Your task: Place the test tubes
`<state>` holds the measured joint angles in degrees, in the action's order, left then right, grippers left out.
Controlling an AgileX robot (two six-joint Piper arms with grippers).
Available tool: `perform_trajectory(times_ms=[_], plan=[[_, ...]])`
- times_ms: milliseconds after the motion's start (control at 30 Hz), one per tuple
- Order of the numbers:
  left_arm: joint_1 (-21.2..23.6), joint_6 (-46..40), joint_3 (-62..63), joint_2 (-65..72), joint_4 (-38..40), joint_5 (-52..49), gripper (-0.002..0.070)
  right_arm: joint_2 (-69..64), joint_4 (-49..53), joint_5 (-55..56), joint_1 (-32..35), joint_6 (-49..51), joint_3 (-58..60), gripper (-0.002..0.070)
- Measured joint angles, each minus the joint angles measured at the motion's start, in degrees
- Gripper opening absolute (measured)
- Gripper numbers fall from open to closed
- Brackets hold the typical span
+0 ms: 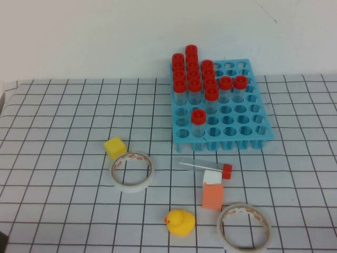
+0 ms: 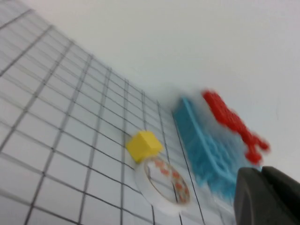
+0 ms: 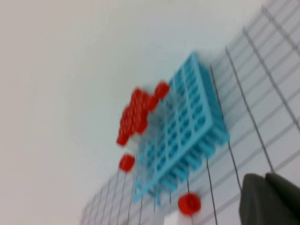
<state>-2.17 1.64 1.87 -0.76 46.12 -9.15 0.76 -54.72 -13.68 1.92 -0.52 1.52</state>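
Right beside tube [image 1: 202,167], orange block [image 1: 212,197].

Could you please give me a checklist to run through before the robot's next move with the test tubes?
1. Loose tube found: ok, it lies flat on the table in front of the rack.
2. Free rack holes: ok, many on its right and front.
3. Room around the tube: not ok, the box crowds its capped end.
4. The left gripper open: not ok, shut, raised over the table's left, outside the high view.
5. The right gripper open: not ok, shut, raised, facing the rack, outside the high view.
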Motion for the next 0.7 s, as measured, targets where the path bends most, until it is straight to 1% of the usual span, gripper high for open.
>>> perform_trajectory(times_ms=[133, 267, 333, 367, 400, 533, 633, 700], plan=[[-0.12, -13.65, 8.85, 3.76, -2.22, -13.43, -0.0001, 0.00, -0.30, 4.35, 0.00, 0.00, 0.00, -0.0001], [-0.12, -26.36, 18.10, 13.25, -6.11, -28.48, -0.0001, 0.00, -0.52, 3.04, 0.00, -1.92, 0.00, -0.0001], [-0.40, -32.62, 22.08, 19.12, -8.21, -33.62, -0.0001, 0.00, -0.52, 0.94, 0.00, -3.97, 0.00, -0.0001], [-0.67, -35.76, 23.93, 21.94, -9.39, -35.34, -0.0001, 0.00, -0.52, 0.00, 0.00, -4.96, 0.00, -0.0001], [-1.44, -40.67, 26.97, 26.86, -11.33, -36.91, -0.0001, 0.00, -0.52, -2.09, 0.00, -7.11, 0.00, -0.0001], [-2.27, -49.47, 32.03, 36.61, -14.88, -38.51, -0.0001, 0.00, -0.52, -4.49, 0.00, -8.84, 0.00, -0.0001], [-3.26, -53.12, 35.92, 43.42, -16.36, -38.81, -0.0001, 0.00, -0.52, -4.84, 0.00, -9.44, 0.00, -0.0001], [-4.99, -54.08, 38.77, 47.18, -17.09, -38.81, -0.0001, 0.00, -0.52, -5.37, 0.00, -9.68, 0.00, -0.0001]])
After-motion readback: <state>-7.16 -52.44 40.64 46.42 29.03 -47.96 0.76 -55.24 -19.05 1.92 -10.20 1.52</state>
